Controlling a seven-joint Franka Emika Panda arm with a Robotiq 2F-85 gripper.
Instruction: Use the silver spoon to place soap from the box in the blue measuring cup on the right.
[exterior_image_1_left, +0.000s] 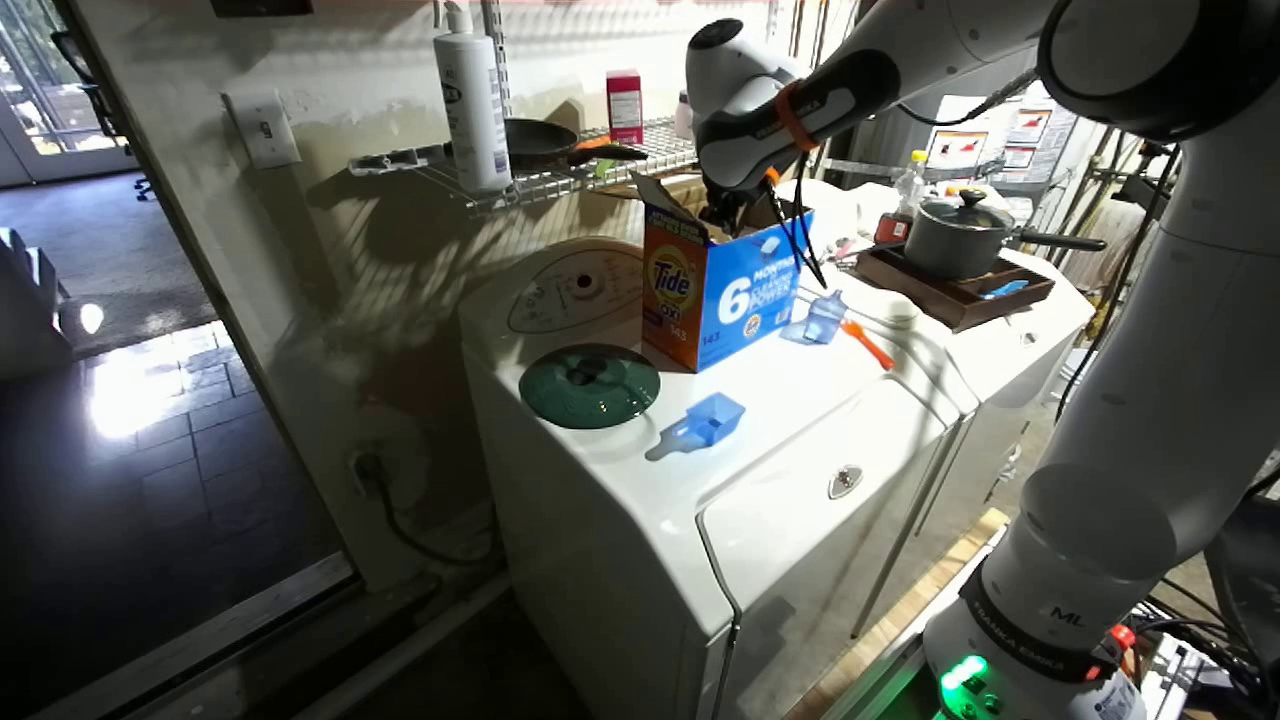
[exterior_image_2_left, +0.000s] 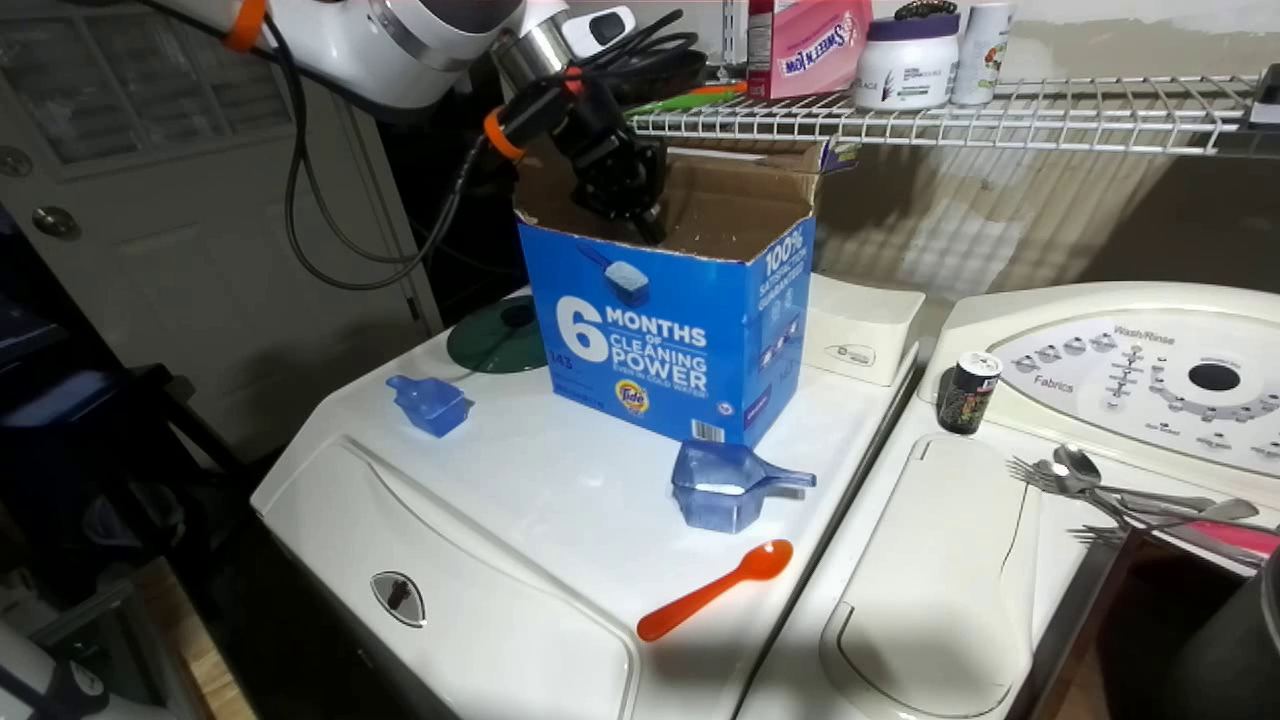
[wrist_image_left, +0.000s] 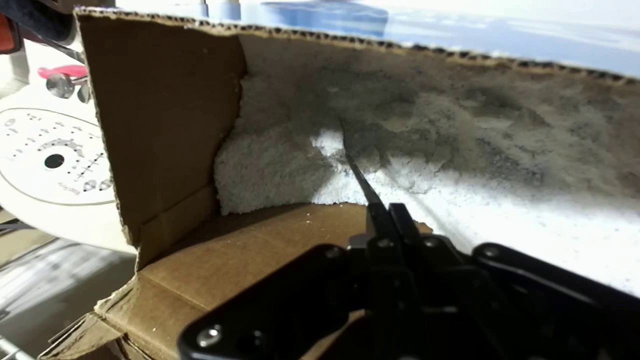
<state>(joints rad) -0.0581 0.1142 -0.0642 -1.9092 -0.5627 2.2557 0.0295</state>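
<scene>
The Tide box stands open on the white washer and shows in both exterior views. White powdered soap lies inside it in the wrist view. My gripper reaches into the box opening, also seen in an exterior view. It is shut on the silver spoon, whose thin dark-looking handle runs into the soap; the spoon's bowl is hidden or buried. The blue measuring cup on the right stands before the box, with something white in it; it also shows in an exterior view.
Another blue cup lies further left, near a green lid. An orange spoon lies in front of the right cup. A wire shelf hangs behind the box. Forks and spoons and a dark tray with a pot are beside.
</scene>
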